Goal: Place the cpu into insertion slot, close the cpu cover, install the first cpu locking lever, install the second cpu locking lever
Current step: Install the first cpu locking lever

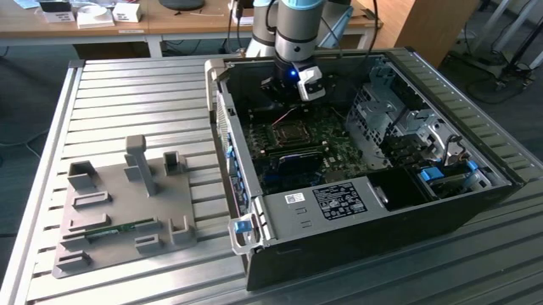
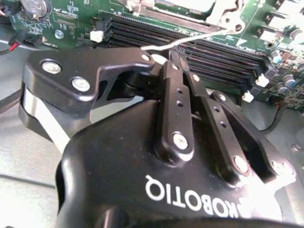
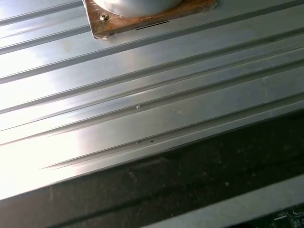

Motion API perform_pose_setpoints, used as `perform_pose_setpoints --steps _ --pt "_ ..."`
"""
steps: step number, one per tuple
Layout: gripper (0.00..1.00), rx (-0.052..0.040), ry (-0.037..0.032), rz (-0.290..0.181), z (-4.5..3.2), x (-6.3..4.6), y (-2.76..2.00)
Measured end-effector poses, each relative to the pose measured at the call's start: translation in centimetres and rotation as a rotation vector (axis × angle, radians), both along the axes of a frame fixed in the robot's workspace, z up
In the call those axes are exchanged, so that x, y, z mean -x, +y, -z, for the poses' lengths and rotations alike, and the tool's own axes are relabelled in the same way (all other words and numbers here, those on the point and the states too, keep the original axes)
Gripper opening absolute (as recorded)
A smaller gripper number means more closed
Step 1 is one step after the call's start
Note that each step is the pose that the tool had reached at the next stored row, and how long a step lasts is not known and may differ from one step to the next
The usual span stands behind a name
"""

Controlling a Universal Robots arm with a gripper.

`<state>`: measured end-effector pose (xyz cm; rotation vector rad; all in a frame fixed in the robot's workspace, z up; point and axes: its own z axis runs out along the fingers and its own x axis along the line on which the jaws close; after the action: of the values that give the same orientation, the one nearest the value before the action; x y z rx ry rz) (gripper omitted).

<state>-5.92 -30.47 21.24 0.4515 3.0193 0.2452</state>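
Gripper [image 2: 173, 56]: hovering just beside insertion slot [image 1: 291, 132], pressing fingers together, tips touching wire locking lever [image 2: 204, 35] of same slot.

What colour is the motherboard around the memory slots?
The motherboard is dark green, clearest in the second wrist view.

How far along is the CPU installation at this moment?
Not quite done: the cpu cover lies down over the insertion slot. In hand: the gripper, shut, sits at the hooked end of a wire locking lever standing out over the memory slots. Left: that lever is not yet latched.
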Motion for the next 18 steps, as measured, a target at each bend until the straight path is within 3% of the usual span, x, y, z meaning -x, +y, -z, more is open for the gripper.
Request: perform_pose_setpoints --steps 5,7,10,18 --pt "0.11 -0.0045 0.0000 0.000 -0.17 0.1 0.00" --pt "0.11 -0.0120 0.0000 0.000 -0.79 0.1 0.00" --pt "0.11 -0.0144 -0.0001 0.001 -1.22 0.1 0.00" --pt "0.11 -0.0172 0.0000 0.001 -1.39 0.1 -0.61"
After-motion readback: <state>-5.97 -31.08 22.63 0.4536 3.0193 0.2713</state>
